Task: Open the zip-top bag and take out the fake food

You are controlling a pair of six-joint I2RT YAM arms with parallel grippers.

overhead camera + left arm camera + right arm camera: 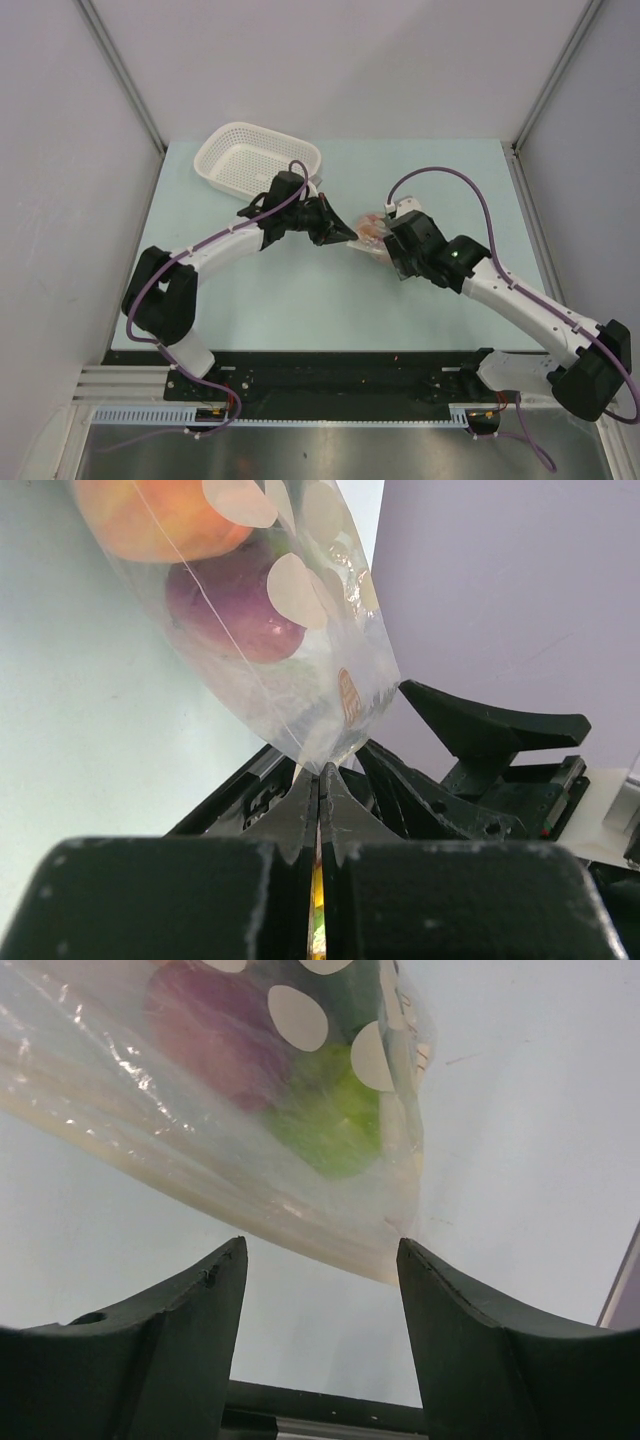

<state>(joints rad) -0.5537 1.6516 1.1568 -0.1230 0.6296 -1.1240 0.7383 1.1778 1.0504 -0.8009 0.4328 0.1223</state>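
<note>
Left pincer (318, 780) is fully closed, its two fingers pressed flat together on a corner of the zip-top bag (290, 670). The clear film fans out from the tips, up and away from the wrist. Right pincer (320, 1250) stands wide open with nothing between its two fingers. The bag's rounded lower edge hangs just beyond its tips, near them, and I see no contact.

There is one bag (368, 235). In the top view it sits between the two pincer heads, over the middle of the bench (300, 300) toward its far side. Whether it touches the bench I cannot tell. Its crinkly clear wall carries white dots.

Three pieces of fake food can be counted through the plastic. One is an orange-red fruit (150, 520) at the end farthest from the left pincer. One is a purple piece (235, 605) just beside it and nearer the pinched corner. One is a lime-green ball (335, 1110), which the right wrist view shows pressed against the purple piece (210, 1030). A darker green patch behind the dots may be a fourth piece, but it is too hidden to say. All of them are inside the bag.

One white perforated basket (215, 165) stands at the far left of the bench, just behind the left arm's wrist and well apart from the right arm.
</note>
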